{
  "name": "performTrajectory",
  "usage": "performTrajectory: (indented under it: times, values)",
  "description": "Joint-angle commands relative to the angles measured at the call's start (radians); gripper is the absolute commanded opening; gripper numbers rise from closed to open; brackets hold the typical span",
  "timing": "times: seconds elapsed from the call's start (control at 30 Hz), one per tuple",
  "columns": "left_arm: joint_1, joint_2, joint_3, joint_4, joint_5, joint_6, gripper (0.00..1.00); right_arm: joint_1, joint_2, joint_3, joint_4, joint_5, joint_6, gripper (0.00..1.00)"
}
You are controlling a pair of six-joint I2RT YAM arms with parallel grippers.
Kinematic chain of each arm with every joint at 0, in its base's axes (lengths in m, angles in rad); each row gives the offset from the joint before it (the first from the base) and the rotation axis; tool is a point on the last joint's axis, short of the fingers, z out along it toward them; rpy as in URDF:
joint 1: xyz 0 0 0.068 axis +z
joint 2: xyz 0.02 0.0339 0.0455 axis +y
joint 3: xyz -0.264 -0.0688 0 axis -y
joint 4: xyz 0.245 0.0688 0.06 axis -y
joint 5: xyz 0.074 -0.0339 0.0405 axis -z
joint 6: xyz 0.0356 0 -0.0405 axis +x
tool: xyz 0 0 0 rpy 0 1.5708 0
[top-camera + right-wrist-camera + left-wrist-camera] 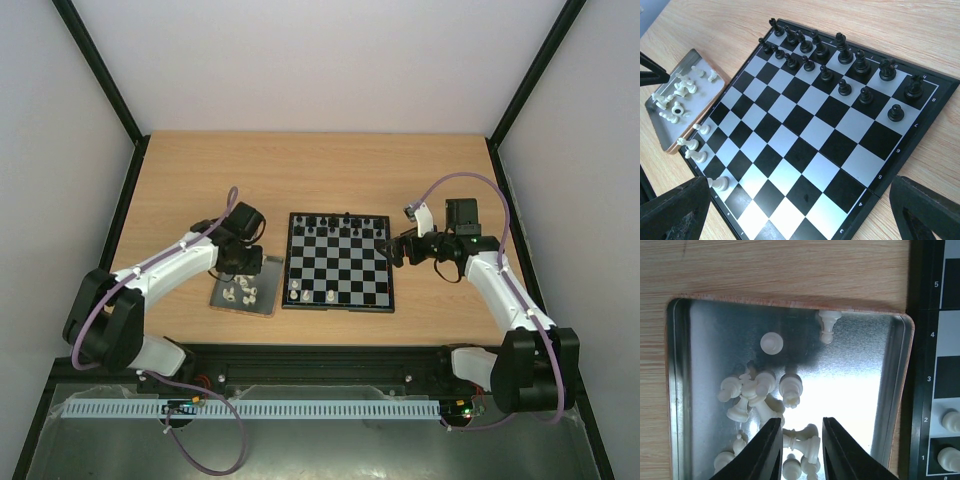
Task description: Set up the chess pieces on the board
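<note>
The board (338,305) lies at the table's middle, also seen as the board (805,125) in the right wrist view. Four white chess pieces (306,296) stand on its near left rows, and several show as white chess pieces (696,155) in the right wrist view. Many more white pieces (755,390) lie heaped in a metal tray (860,365). My left gripper (801,422) is over the tray, its jaws open above a white piece (807,445) lying on its side. My right gripper (801,181) hangs open at the board's right edge, holding nothing.
Black pieces (840,55) fill the board's two far rows. The tray (228,300) sits just left of the board, its right rim close to the board's rim (920,340). Black frame posts border the wooden table (320,170) on both sides.
</note>
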Motion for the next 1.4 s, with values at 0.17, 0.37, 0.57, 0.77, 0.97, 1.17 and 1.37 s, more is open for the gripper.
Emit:
performTrajectory:
  times: [0.17,0.37,0.57,0.77,0.97,1.17,1.37]
  values:
    - [0.004,0.067,-0.009,0.006,-0.008,-0.018,0.21,-0.001,0.001,-0.001,-0.014,-0.018,0.006,0.99]
    - [0.004,0.121,0.007,0.029,-0.017,-0.013,0.23,-0.001,0.003,-0.003,-0.013,-0.016,0.005,0.99]
    - [0.006,0.165,0.025,0.046,-0.038,-0.008,0.23,-0.001,0.011,-0.003,-0.014,-0.012,0.005,0.99]
    - [0.006,0.204,0.046,0.053,-0.048,0.001,0.21,-0.001,0.018,-0.003,-0.015,-0.01,0.003,0.99]
    - [0.005,0.199,0.054,0.053,-0.044,0.009,0.12,-0.001,0.024,-0.003,-0.015,-0.008,0.003,0.99]
    - [-0.041,0.149,0.108,-0.009,-0.04,0.035,0.08,-0.001,0.034,0.0,-0.017,-0.008,0.003,0.99]
    - [-0.158,0.114,0.236,-0.043,-0.004,0.068,0.08,-0.001,0.037,0.003,-0.017,-0.007,0.003,0.99]
